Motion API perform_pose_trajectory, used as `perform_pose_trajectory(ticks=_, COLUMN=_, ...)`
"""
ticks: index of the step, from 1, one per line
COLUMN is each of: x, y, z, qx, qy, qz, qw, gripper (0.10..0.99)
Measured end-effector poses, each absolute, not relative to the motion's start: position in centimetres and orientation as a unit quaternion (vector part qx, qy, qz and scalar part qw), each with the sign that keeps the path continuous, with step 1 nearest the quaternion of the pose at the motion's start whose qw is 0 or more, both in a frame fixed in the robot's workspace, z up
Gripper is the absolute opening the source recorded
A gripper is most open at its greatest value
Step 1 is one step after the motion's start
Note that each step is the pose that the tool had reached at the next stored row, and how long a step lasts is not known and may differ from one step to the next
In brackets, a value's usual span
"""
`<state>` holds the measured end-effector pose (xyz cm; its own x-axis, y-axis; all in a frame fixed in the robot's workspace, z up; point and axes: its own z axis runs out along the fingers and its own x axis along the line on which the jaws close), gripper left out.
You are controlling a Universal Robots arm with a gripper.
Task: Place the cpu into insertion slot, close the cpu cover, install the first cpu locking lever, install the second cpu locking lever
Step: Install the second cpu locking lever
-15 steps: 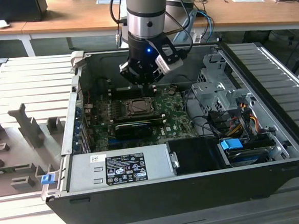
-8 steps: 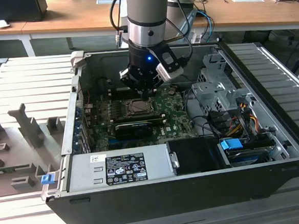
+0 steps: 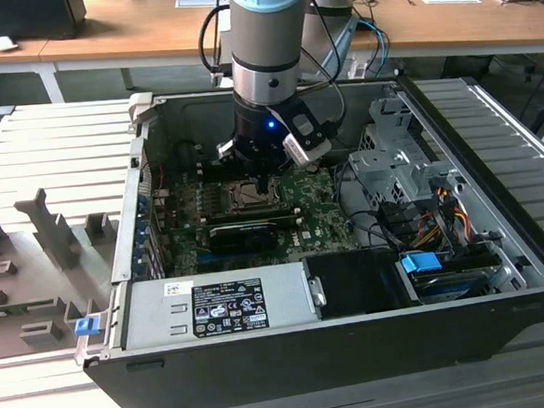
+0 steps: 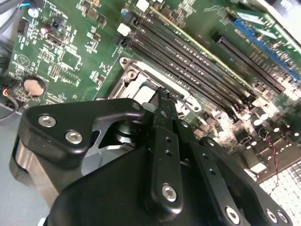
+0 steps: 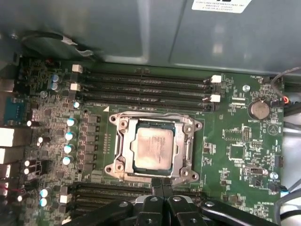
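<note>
CPU (image 5: pixel 153 147) sits flat in the insertion slot (image 5: pixel 123 165) in the first wrist view, its pale silver top showing through the square window of the CPU cover (image 5: pixel 184 145), which lies folded down over it.

Nearest in that view, the gripper (image 5: pixel 161 182) has its black fingers pressed together with no gap between them and nothing held; their tips stand at the edge of the socket frame, just beside the chip. In the second wrist view the gripper (image 4: pixel 162 94) points its joined fingertips down at the silver rim of the socket (image 4: pixel 136 77); whether they touch the metal I cannot tell.

Beyond the socket in the first wrist view run black memory slots (image 5: pixel 146 87) with white end clips, and a round coin battery (image 5: pixel 258 109) sits on the green motherboard (image 5: pixel 235 150) off to one side. A row of small blue-topped capacitors (image 5: pixel 69 141) lines the board on the socket's other side.

In the exterior view, the grey power supply box (image 3: pixel 214 306) lies at the near edge of the open computer case (image 3: pixel 505 328), with a blue-tabbed drive bay (image 3: pixel 421 264) toward the exterior view's right. Behind these the gripper (image 3: pixel 263 178) hangs over the socket in the middle of the board, with a black expansion card (image 3: pixel 246 232) just in front of it. Farthest back stand wooden desks (image 3: pixel 129 32).
</note>
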<state>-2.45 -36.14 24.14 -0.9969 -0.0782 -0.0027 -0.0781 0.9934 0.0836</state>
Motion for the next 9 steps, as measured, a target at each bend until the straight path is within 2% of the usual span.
perform_pose_trajectory(ticks=9, x=-3.40, y=-37.12, z=23.62, qx=0.039, qy=-0.998, qz=-0.048, qw=0.000, gripper=0.106)
